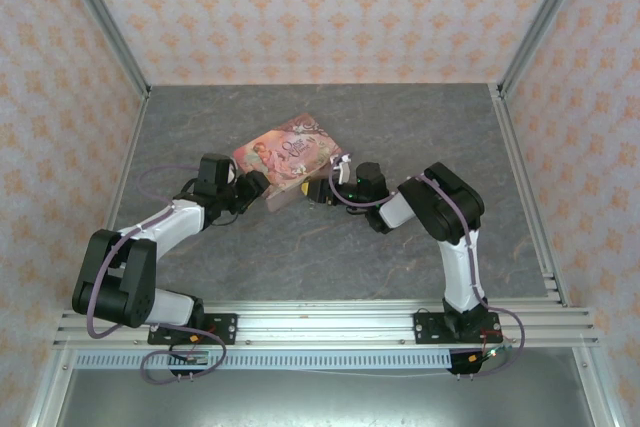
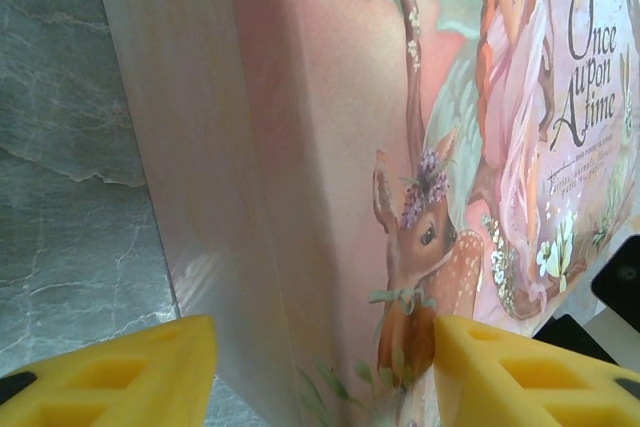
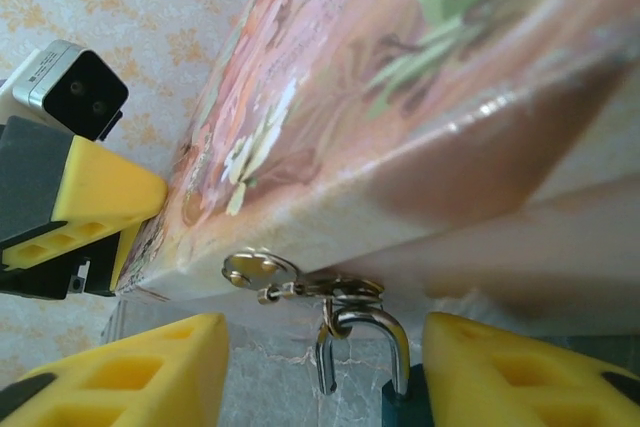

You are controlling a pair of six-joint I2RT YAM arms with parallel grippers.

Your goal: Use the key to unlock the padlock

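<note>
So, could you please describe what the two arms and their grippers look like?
Both the left arm and right arm have white links between bulky black joints, with thin purple cables looping alongside. Each sits on a black base plate. The left gripper and right gripper carry blocky yellow fingers with angular cut-out pockets.

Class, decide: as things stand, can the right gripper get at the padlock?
Probably yes. The padlock sits by the tin's edge, between the right gripper's open fingers, and nothing blocks it.
</note>
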